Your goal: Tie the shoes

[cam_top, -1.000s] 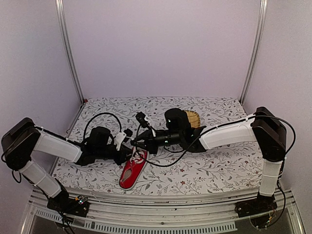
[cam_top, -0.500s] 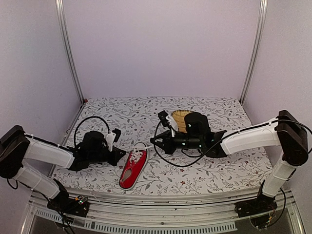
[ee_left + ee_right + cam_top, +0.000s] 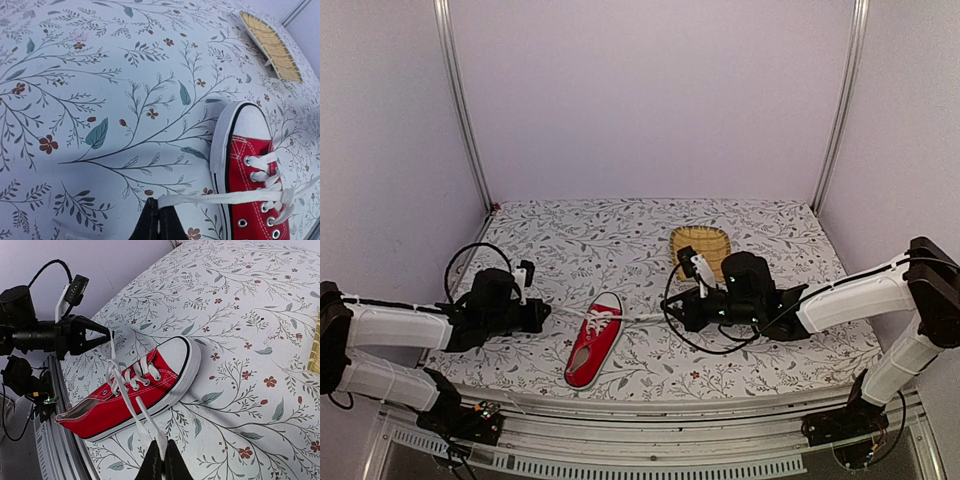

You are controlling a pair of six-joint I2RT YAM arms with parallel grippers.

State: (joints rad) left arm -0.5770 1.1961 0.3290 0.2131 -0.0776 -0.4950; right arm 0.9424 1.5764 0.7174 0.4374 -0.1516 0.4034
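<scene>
Overhead: red sneaker [image 3: 595, 340] lies on the floral cloth [image 3: 620, 230] between the arms, with one lace end held out to each side. This looks like cinching the first crossing.
Left wrist: left gripper [image 3: 159, 216] is pinched tight on the taut white lace [image 3: 215, 198].
Right wrist: right gripper [image 3: 161, 454] is clamped on the other lace end [image 3: 156, 435]. Forming loops likely comes next.

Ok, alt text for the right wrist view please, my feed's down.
The right gripper, at the bottom edge, pinches one white lace pulled out from a red sneaker lying on a floral tablecloth. Beyond the shoe, the left gripper pinches the other lace.
</scene>
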